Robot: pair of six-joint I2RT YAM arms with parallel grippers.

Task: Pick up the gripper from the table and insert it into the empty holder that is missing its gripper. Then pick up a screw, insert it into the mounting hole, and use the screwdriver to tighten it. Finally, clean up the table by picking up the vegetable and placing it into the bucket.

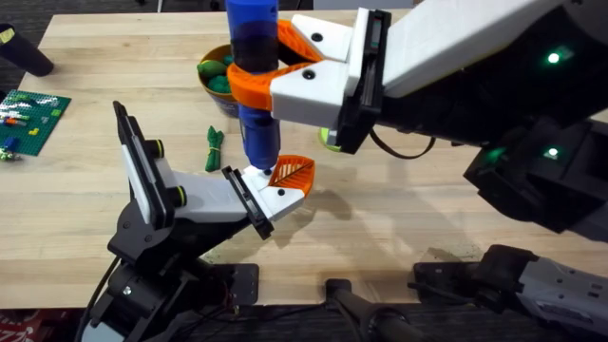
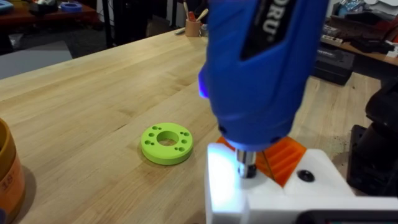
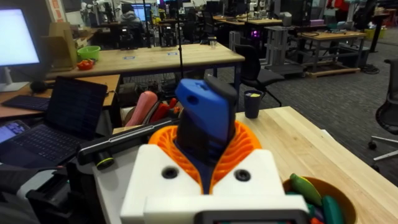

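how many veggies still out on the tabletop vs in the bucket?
1 on the table: a green vegetable lying just left of the screwdriver. The bucket holds at least 2 green pieces; the screwdriver and right gripper hide much of it, so more may be inside.

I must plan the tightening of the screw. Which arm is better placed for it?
The right. The right gripper is shut on the screwdriver, which stands upright with its tip on the holder, beside the orange finger.

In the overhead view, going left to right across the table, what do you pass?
Green building-brick plate → green vegetable lying on the table → orange gripper seated in the holder, with the screwdriver standing over it.
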